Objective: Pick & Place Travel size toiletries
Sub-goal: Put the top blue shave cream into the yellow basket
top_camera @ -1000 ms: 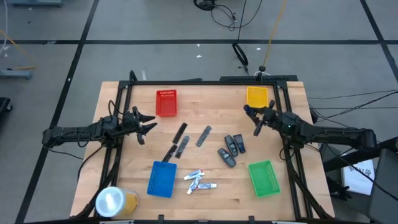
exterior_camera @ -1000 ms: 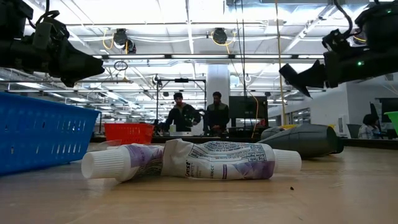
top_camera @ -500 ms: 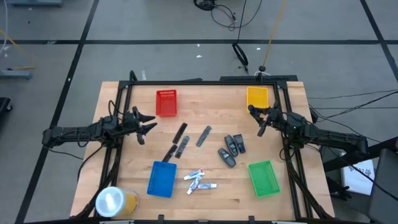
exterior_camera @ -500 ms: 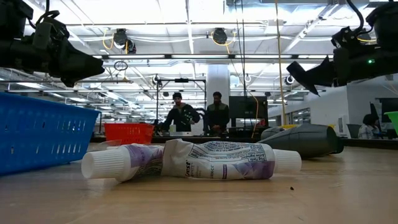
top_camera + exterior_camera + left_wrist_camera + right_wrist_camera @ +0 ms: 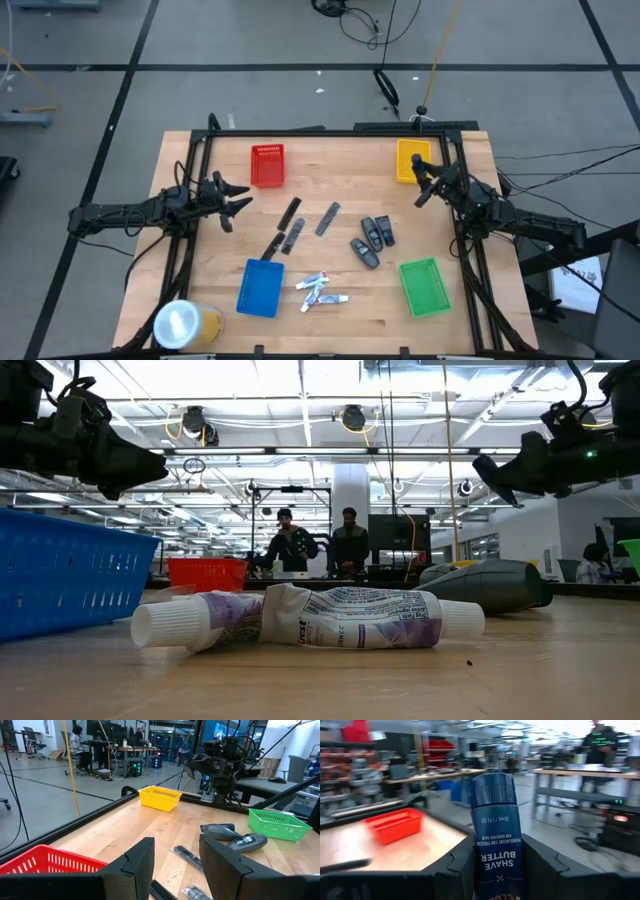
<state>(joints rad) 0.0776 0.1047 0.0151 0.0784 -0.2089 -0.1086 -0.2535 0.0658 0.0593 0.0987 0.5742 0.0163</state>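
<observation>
From above, the right claw (image 5: 421,186) hangs beside the yellow tray (image 5: 412,158), pinching a dark-blue can; the left claw (image 5: 232,200) waits spread near the red tray (image 5: 268,165). Grey sticks (image 5: 290,212), dark ovals (image 5: 372,233) and white tubes (image 5: 318,290) lie mid-tabletop (image 5: 335,185).

At tabletop height, a tube (image 5: 350,618) lies in front, an oval (image 5: 490,584) behind it.

Past the left wrist, its fingers (image 5: 140,862) stand apart, holding nothing.

Past the right wrist, the can (image 5: 496,832) stands upright between the fingers (image 5: 462,862).
</observation>
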